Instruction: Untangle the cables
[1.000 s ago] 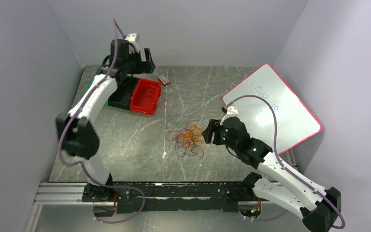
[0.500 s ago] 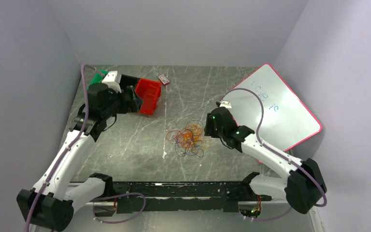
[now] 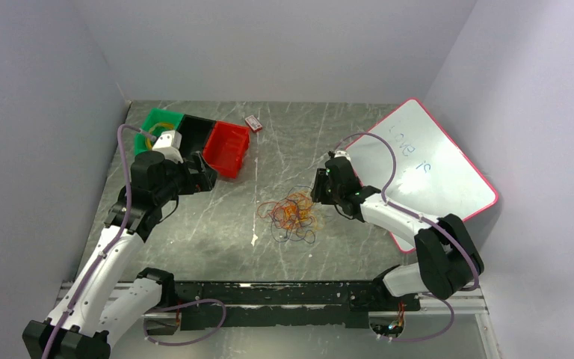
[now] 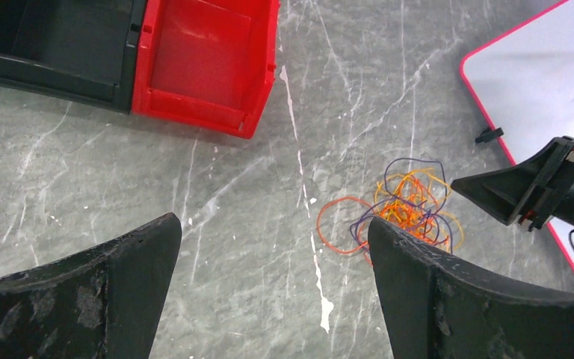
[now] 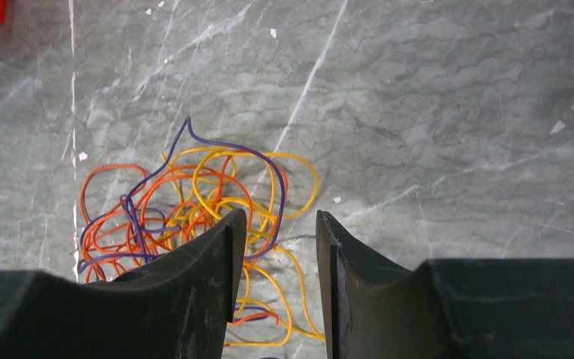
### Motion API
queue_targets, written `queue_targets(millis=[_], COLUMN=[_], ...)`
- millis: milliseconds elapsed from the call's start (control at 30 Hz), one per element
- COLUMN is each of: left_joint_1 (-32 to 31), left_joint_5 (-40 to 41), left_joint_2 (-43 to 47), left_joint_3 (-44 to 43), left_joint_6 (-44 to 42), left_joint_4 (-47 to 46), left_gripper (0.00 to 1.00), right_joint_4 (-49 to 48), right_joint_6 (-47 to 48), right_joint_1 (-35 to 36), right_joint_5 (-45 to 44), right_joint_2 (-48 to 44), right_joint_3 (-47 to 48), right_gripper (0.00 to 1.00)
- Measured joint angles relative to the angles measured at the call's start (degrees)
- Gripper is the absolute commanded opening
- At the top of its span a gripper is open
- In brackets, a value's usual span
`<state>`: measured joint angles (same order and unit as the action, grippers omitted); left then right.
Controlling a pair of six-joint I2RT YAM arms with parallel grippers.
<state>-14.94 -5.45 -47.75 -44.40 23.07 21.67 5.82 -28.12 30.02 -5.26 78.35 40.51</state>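
Orange, yellow and purple cables (image 3: 291,215) lay knotted on the table (image 3: 209,224); my right gripper (image 5: 280,218) hung part-open over their edge, holding nothing; left gripper (image 4: 273,224) wide, empty; picking a strand, I judged; next, pinch one loop clear.

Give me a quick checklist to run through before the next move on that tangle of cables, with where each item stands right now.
1. Right pincer lined up on the cables: ok, it sits at the tangle's edge, with yellow strands showing between its jaws.
2. A strand actually gripped: not yet.
3. Left pincer open and empty: ok.
4. Left pincer close to the tangle: not ok, it hangs apart from it, nearer the red bin.
5. Cables separated: not ok, they lie in one knotted heap.
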Motion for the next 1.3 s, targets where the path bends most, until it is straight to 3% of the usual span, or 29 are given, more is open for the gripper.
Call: queue_targets(millis=[333, 1033, 1300], left_joint_1=[0.0, 0.0, 0.0], left_joint_5=[-0.1, -0.3, -0.3], left_joint_2=[-0.1, 1.0, 0.8], left_joint_3=[0.0, 0.0, 0.0], left_joint_6=[-0.3, -5.7, -5.9], left_joint_4=[-0.4, 1.1, 1.4], left_gripper=[0.99, 0.99, 0.99], right_joint_4=[-4.6, -4.3, -4.3], right_joint_6=[-0.6, -2.7, -2.8], right_joint_1=[-0.1, -0.2, -0.2], right_joint_5=[-0.9, 1.8, 2.3], right_joint_2=[2.3, 5.8, 5.8], right_joint_3=[0.0, -0.2, -0.9], right_gripper=[0.36, 0.24, 0.07])
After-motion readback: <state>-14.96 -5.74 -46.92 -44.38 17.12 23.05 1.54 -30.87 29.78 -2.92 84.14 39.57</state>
